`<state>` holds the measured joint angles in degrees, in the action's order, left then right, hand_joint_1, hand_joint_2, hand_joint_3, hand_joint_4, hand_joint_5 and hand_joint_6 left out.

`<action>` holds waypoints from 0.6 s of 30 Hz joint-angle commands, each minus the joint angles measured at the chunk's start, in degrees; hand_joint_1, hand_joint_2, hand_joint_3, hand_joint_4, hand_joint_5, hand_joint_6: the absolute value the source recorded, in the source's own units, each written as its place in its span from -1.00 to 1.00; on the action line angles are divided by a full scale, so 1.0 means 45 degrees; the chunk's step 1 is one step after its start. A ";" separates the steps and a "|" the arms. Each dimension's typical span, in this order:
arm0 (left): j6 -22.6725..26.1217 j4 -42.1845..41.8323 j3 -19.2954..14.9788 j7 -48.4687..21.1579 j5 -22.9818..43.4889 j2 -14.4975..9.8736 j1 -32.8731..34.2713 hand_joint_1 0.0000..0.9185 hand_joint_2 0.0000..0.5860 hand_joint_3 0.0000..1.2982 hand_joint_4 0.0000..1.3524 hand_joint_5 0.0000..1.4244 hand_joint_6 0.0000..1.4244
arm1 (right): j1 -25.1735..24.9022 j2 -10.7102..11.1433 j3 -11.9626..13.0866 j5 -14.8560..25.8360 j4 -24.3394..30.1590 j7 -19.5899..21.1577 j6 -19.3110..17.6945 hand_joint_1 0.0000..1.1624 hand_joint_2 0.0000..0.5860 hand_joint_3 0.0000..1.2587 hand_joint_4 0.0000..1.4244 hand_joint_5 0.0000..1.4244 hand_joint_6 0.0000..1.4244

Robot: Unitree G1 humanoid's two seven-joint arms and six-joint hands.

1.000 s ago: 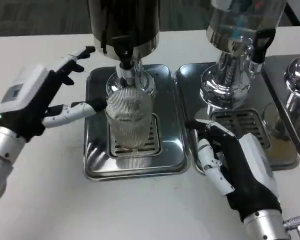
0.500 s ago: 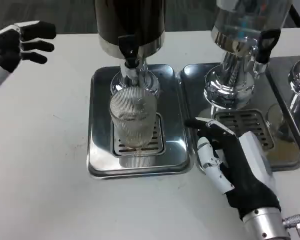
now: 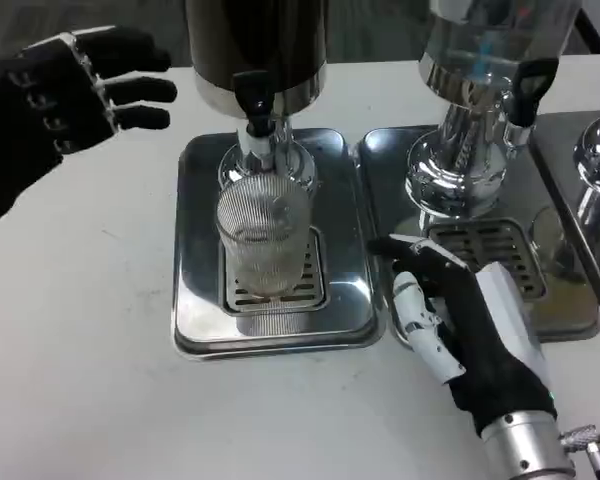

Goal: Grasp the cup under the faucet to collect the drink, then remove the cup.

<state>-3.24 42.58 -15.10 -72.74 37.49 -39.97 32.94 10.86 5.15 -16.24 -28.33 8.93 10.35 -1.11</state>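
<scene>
The left hand [image 3: 65, 95] has let go of the cup [image 3: 265, 235] and risen, fingers spread and empty, toward the faucet [image 3: 255, 110] above. The cup stands alone on the drip tray [image 3: 195, 300] under the faucet, so pouring seems next. The right hand [image 3: 470, 335] rests open beside the tray.

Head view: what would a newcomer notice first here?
A ribbed clear cup stands on the steel drip tray under the dark dispenser's faucet, with no hand on it. The left hand hovers open at upper left; the right hand rests open beside the tray.
</scene>
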 commanded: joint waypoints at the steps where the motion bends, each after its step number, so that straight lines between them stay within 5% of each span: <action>1: 0.1285 0.0327 -0.0486 -0.0614 -0.0028 -0.0242 0.0779 -1.00 -0.79 -0.52 -0.70 -0.70 -0.69 | -0.0058 -0.0070 0.0105 0.0164 -0.0183 -0.0005 -0.0072 -0.85 0.88 -0.41 -0.59 -0.57 -0.51; 6: 0.2132 0.0679 -0.0547 -0.1138 -0.0268 -0.0202 0.1518 -1.00 -0.80 -0.56 -0.73 -0.72 -0.71 | -0.0036 -0.0122 0.0104 0.0280 -0.0294 -0.0022 -0.0060 -0.85 0.88 -0.40 -0.58 -0.56 -0.51; 18: 0.1806 0.1615 -0.0217 -0.1156 -0.1449 0.0721 0.2842 -1.00 -0.81 -0.57 -0.69 -0.70 -0.68 | -0.0105 -0.0222 0.0098 0.0330 -0.0394 0.0053 -0.0147 -0.85 0.88 -0.38 -0.55 -0.56 -0.52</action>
<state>5.73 48.66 -16.57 -77.66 32.75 -37.38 44.18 10.47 4.49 -16.10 -27.32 7.22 10.36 -1.12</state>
